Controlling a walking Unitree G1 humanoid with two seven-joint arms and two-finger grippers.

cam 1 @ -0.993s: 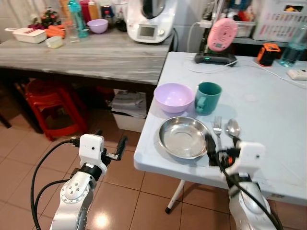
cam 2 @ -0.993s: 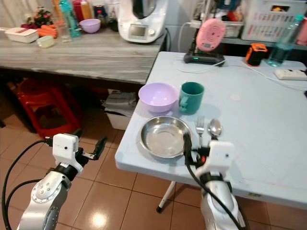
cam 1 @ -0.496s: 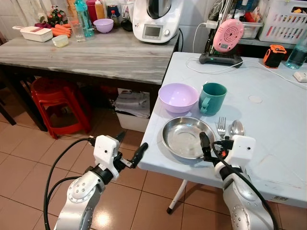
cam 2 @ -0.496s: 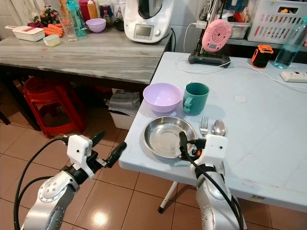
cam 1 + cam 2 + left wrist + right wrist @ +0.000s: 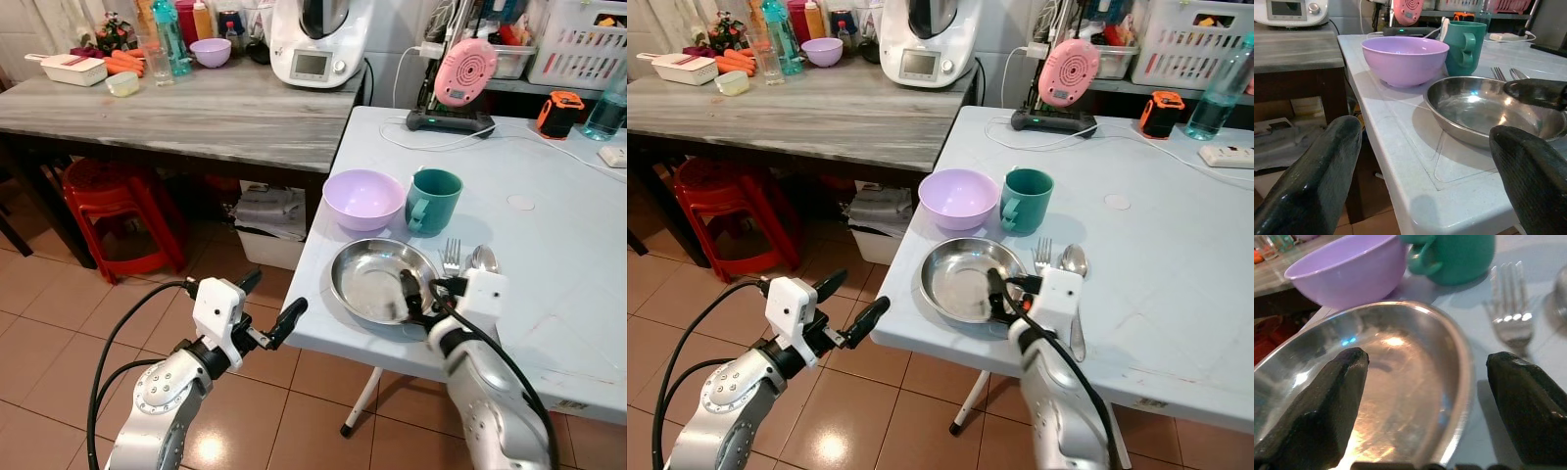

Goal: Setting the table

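Note:
A steel plate [image 5: 377, 277] lies near the front left corner of the white table [image 5: 568, 245]. Behind it stand a purple bowl [image 5: 363, 198] and a green mug [image 5: 432, 199]. To the plate's right lie a fork [image 5: 452, 258] and a spoon [image 5: 483, 258]. My right gripper [image 5: 423, 294] is open at the plate's near right rim; in the right wrist view one finger [image 5: 1322, 406] is over the plate's inside and the other [image 5: 1530, 401] is outside the rim. My left gripper [image 5: 269, 301] is open, just off the table's left front edge and level with it.
A grey wooden counter [image 5: 196, 108] stands to the left with a kitchen machine [image 5: 313, 39], a small bowl and bottles. A red stool [image 5: 118, 211] sits under it. A pink device [image 5: 460, 73], cables and a bottle crowd the table's back. The floor is brown tile.
My right gripper has moved left and down, and its fingers now reach over the plate's near rim. The left gripper has crept slightly closer to the table edge.

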